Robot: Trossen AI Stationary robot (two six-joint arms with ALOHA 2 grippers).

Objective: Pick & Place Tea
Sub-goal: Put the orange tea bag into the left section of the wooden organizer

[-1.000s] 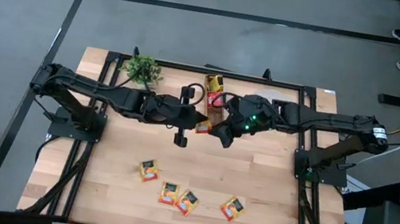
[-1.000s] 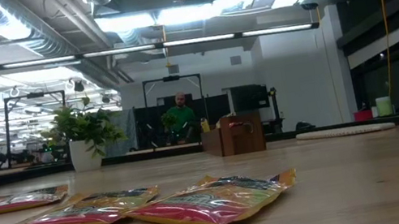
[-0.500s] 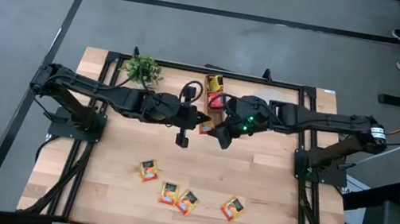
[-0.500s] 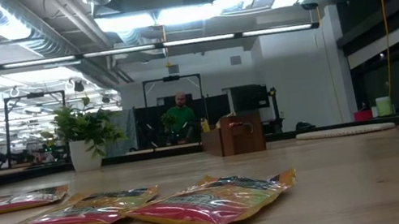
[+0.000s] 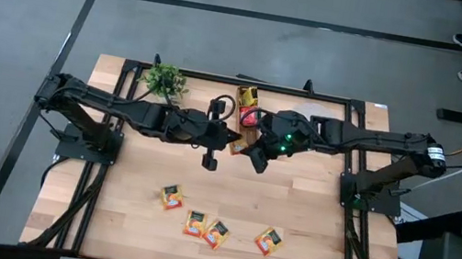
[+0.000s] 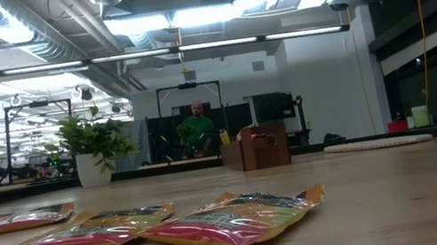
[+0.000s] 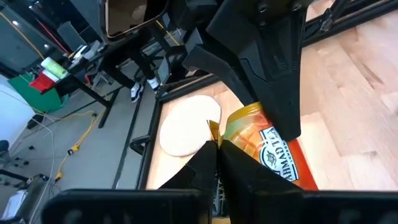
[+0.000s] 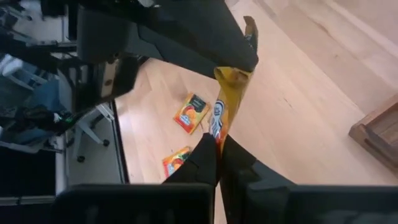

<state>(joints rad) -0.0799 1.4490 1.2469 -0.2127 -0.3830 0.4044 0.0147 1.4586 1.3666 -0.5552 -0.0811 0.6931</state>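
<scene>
One orange-and-yellow tea sachet (image 5: 236,147) hangs in the air over the middle of the table, just in front of the wooden box (image 5: 247,114). Both grippers are on it. My left gripper (image 7: 217,147) comes from the table's left and is shut on one end. My right gripper (image 8: 217,143) comes from the right and is shut on the opposite end. Several more tea sachets (image 5: 194,224) lie flat on the boards near the front edge, also seen close up in the low view (image 6: 231,219). My left gripper pinches the sachet's yellow sealed edge (image 7: 213,129) between its two fingers, slanting down from the table's left. The sachet is clear of the table, stretched toward the other gripper. My right gripper pinches the sachet's opposite edge (image 8: 217,127) between its two fingers, slanting down from the table's right. The sachet stands on edge between the two holds, with its far tip (image 8: 249,28) at the left fingers (image 8: 205,43).
The wooden box holds more sachets at the table's far middle. A small potted plant (image 5: 164,79) stands at the far left. A round pale mat (image 7: 186,127) lies at the far right. A person (image 6: 198,130) sits in the room beyond the table.
Both arms have stayed where they were over the middle of the table. In the low view the held sachet at the top edge shows more of its face than a second ago.
</scene>
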